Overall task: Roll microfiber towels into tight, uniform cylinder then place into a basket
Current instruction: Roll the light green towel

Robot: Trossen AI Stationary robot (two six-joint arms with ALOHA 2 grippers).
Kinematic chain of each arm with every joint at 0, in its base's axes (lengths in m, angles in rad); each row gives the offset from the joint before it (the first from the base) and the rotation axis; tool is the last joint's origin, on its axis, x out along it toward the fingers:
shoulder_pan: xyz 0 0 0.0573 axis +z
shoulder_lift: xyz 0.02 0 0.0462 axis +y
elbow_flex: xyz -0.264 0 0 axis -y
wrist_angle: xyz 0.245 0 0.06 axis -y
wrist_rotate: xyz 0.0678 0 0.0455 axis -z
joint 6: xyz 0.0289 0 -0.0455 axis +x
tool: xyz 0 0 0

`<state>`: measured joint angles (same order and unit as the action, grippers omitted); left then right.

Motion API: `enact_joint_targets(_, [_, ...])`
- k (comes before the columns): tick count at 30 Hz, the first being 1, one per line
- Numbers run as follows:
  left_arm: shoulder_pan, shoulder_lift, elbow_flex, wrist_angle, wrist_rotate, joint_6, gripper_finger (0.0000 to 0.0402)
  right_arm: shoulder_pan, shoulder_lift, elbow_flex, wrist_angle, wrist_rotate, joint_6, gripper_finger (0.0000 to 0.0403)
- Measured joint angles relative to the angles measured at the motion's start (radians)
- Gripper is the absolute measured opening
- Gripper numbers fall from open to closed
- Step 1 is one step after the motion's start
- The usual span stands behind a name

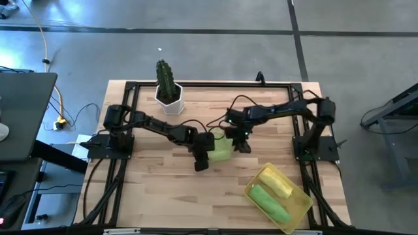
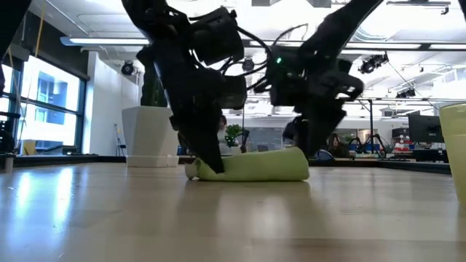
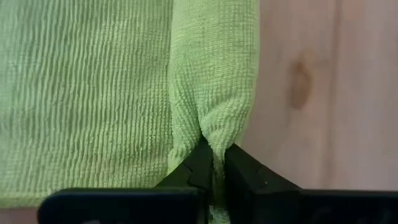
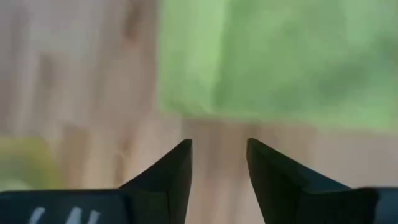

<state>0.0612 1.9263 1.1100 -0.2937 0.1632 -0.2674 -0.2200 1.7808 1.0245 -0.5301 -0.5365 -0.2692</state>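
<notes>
A lime green towel (image 1: pixel 222 150) lies on the table's middle, partly rolled; in the low view it is a low roll (image 2: pixel 262 166). The left wrist view shows its flat part (image 3: pixel 81 93) beside a rolled fold (image 3: pixel 214 74). My left gripper (image 1: pixel 201 162) is shut on the towel's near-left end. My right gripper (image 1: pixel 243 145) is open just off the towel's right side, its fingertips (image 4: pixel 180 155) over bare wood beside the towel's edge (image 4: pixel 280 62). A yellow roll (image 1: pixel 275 181) and a green roll (image 1: pixel 269 201) lie in the yellow basket (image 1: pixel 302 196). My left gripper (image 3: pixel 214 158) pinches the end of the towel's rolled fold (image 3: pixel 214 134) between its two fingers, and the cloth puckers in where they meet. The fingers slant down from above onto the roll's left end (image 2: pixel 207 169). The towel rests on the table.
A white hexagonal pot with a cactus (image 1: pixel 169 98) stands at the far left of the table. The basket sits at the near right corner and its wall shows at the low view's right edge (image 2: pixel 455 138). Bare wood lies at the near left.
</notes>
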Motion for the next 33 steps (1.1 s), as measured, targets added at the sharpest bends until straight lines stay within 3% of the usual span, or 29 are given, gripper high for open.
enact_joint_targets(5, [0.03, 0.007, -0.002, -0.003, 0.138, -0.05, 0.0012, 0.085, -0.106, 0.001, -0.023, 0.285, -0.073, 0.0148])
enact_joint_targets(9, [0.075, 0.01, -0.002, -0.01, 0.22, -0.081, 0.0012, 0.204, -0.142, 0.001, 0.017, 0.416, -0.11, 0.0149])
enact_joint_targets(18, [0.127, 0.008, -0.003, -0.044, 0.22, -0.152, 0.0011, 0.425, -0.08, 0.003, 0.186, 0.73, -0.111, 0.0149])
enact_joint_targets(27, [0.123, 0.005, -0.023, -0.028, 0.217, -0.174, 0.001, 0.455, 0.029, 0.004, 0.229, 0.821, -0.107, 0.0152])
enact_joint_targets(33, [0.12, 0.004, -0.029, -0.019, 0.215, -0.175, 0.001, 0.446, 0.062, 0.004, 0.251, 0.844, -0.07, 0.0185])
